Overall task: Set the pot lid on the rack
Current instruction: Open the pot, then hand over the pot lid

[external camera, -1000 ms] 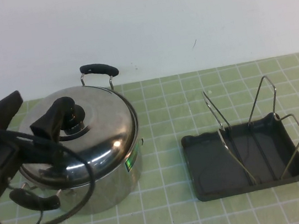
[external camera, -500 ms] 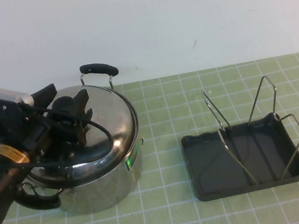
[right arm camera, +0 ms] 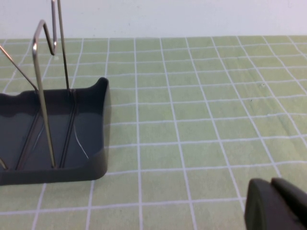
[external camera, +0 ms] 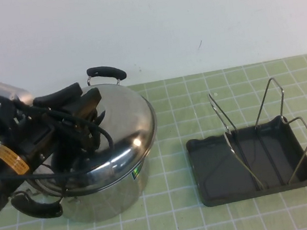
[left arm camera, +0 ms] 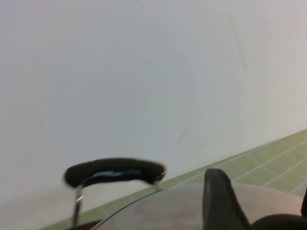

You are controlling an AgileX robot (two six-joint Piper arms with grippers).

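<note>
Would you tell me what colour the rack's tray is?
Dark grey tray, clearest in the high view.

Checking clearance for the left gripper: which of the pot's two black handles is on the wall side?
The far handle, arched beyond the pot lid by the wall. The other handle sticks out at the pot's near left, below the left gripper. Right gripper is parked beside the rack.
</note>
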